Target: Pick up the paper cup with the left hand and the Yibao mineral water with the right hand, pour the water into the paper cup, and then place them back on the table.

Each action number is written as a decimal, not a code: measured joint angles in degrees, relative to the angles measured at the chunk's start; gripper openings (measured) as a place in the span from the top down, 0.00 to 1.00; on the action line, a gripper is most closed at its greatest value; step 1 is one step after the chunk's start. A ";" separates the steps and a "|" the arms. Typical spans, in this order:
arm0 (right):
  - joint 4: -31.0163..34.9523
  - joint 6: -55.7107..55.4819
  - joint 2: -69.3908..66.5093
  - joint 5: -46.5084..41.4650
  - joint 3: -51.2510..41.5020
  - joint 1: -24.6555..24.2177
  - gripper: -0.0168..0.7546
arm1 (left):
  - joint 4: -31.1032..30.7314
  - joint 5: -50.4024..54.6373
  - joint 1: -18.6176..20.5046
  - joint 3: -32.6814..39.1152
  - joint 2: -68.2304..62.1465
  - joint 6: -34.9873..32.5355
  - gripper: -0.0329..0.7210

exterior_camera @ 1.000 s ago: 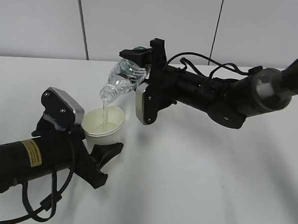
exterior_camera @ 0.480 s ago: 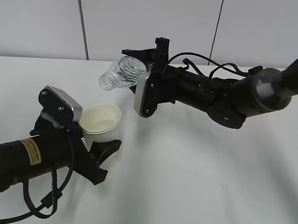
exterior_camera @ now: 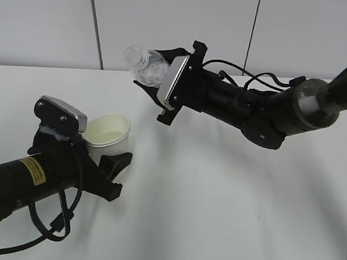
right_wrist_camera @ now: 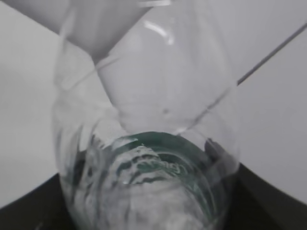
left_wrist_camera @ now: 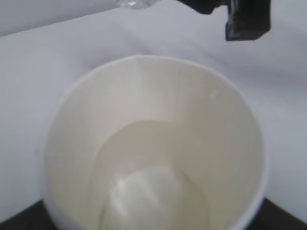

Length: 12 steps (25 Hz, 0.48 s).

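- Left hand, lower left of the exterior frame: fingers clamped on the paper cup, one on each side of its lower wall.
- Cup upright, mouth open to the top, rolled rim just right of the left arm's silver camera block.
- Cannot tell from the exterior view whether the cup base touches the surface.
- Left wrist view: cup fills the frame, shallow pool of clear water in the bottom, inner walls otherwise bare.
- Right hand, upper centre of the exterior frame: fingers closed around the Yibao mineral water, held well above the surface.
- Bottle tilted, open neck pointing to the upper left of the frame, higher than the gripped end.
- Bottle is up and to the right of the cup, well apart from it.
- Right wrist view: clear bottle seen along its length, green label near the bottom of the frame, dark fingers at both lower corners.
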<state>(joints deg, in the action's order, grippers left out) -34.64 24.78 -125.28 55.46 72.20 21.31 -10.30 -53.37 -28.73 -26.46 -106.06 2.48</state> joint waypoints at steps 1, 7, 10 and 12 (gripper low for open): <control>1.30 -2.13 0.03 0.00 0.00 0.00 0.36 | 0.90 0.00 0.00 0.00 0.00 0.00 0.40; 7.02 -14.82 0.75 -0.82 0.00 0.00 0.36 | 5.58 -2.34 0.00 -0.06 0.00 -0.23 0.40; 8.14 -21.47 0.79 -2.57 0.00 -0.11 0.36 | 7.29 -2.46 0.76 -1.07 0.00 -1.14 0.40; 9.45 -23.58 0.79 -3.34 -0.63 -0.11 0.36 | 7.56 -2.17 1.95 -2.10 0.00 -1.31 0.40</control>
<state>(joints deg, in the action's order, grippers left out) -25.19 1.20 -124.49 52.12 71.57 21.20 -2.75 -55.54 -26.78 -28.56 -106.06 1.18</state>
